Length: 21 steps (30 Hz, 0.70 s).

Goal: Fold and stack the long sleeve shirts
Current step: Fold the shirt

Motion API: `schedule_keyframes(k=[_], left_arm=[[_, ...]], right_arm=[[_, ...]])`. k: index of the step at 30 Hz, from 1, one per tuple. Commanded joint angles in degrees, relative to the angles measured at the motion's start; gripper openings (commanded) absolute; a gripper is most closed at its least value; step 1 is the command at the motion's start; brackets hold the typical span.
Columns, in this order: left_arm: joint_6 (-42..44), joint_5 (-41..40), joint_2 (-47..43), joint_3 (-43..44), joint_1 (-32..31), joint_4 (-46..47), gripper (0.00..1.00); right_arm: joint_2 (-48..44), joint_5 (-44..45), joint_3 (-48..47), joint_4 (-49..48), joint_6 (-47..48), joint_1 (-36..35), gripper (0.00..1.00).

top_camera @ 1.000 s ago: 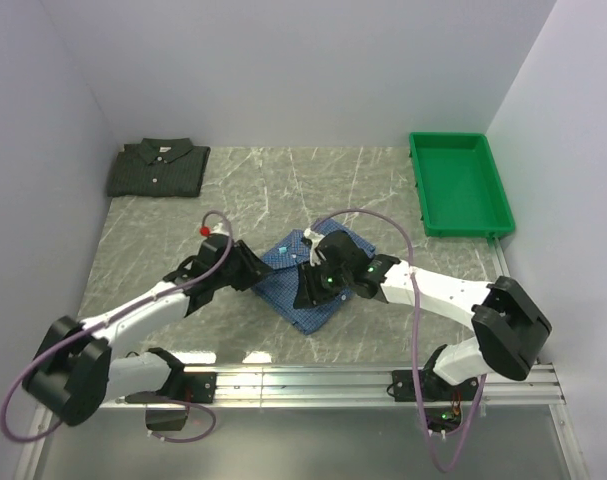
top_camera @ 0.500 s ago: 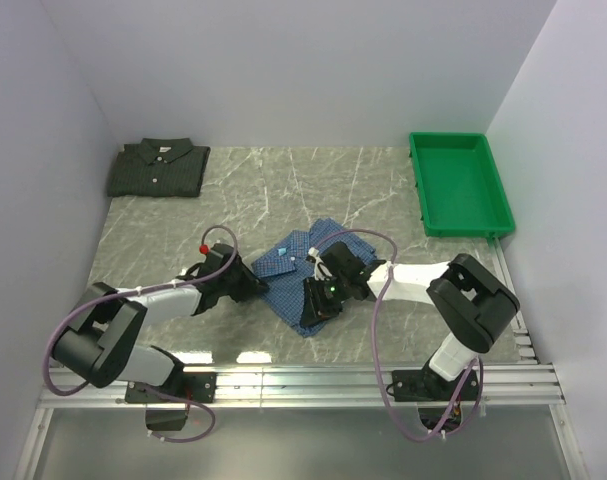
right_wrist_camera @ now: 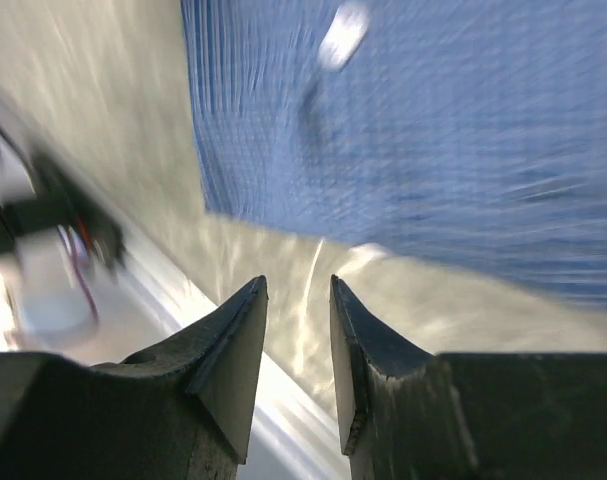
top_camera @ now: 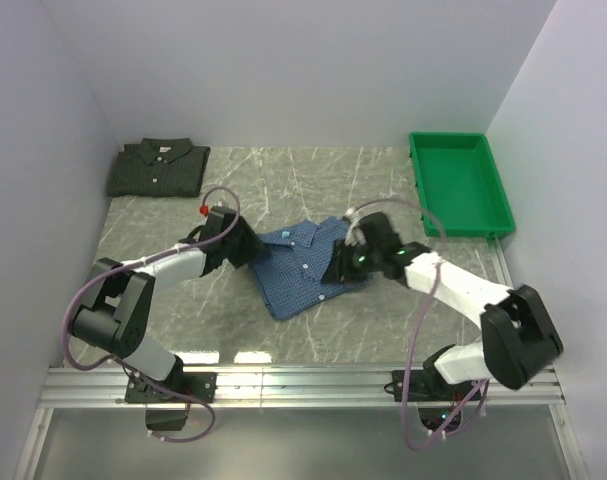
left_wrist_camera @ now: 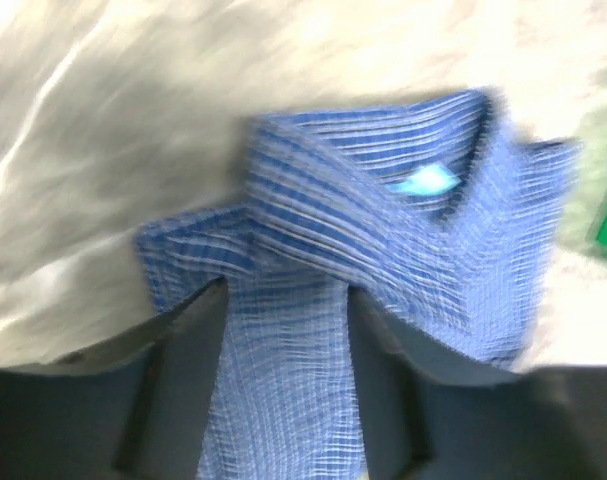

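Top view: the folded blue shirt (top_camera: 301,272) lies mid-counter (top_camera: 283,190), with the left jaws at its left edge and the right jaws at its right edge. The folded dark shirt (top_camera: 158,167) lies in the far-left corner. Left wrist: jaws apart, straddling blue cloth below the collar (left_wrist_camera: 383,200). Right wrist: jaws narrowly apart, empty, over bare counter beside the shirt.

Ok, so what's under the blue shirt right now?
The blue shirt lies on the grey marbled table, and only tabletop shows around its edges. Whatever its folded layers cover cannot be seen.
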<state>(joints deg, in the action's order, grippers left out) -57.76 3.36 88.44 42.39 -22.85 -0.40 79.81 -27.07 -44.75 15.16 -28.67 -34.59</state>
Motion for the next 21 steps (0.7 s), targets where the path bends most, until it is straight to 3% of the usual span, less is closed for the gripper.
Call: schedule_keyframes(k=[1, 2, 5, 10, 18, 21], left_arm=[[7.5, -0.7, -2.4, 5.7, -0.3, -3.3, 0.59], [7.6, -1.1, -4.8, 6.1, -0.8, -3.6, 0.68], [7.6, -3.3, -8.6, 7.9, -5.5, -8.5, 0.76], [3.2, -0.8, -9.2, 3.8, -12.6, -9.5, 0.7], [-2.4, 6.7, -4.5, -8.3, -13.3, -2.8, 0.59], [-1.9, 7.5, -4.5, -9.3, -13.2, -4.0, 0.56]], right_arm=[[-4.8, 2.5, -2.0, -1.9, -1.3, 10.0, 0.39], [-5.6, 2.5, -1.7, -3.2, -2.3, 11.7, 0.39], [-5.3, -0.2, 0.4, -10.3, -6.3, 16.7, 0.39], [-1.2, -1.3, 4.6, -21.4, -11.9, 18.4, 0.39], [8.1, -0.9, 15.1, -33.8, -18.1, 24.9, 0.39], [7.3, 1.3, 16.9, -32.2, -17.3, 25.7, 0.39]])
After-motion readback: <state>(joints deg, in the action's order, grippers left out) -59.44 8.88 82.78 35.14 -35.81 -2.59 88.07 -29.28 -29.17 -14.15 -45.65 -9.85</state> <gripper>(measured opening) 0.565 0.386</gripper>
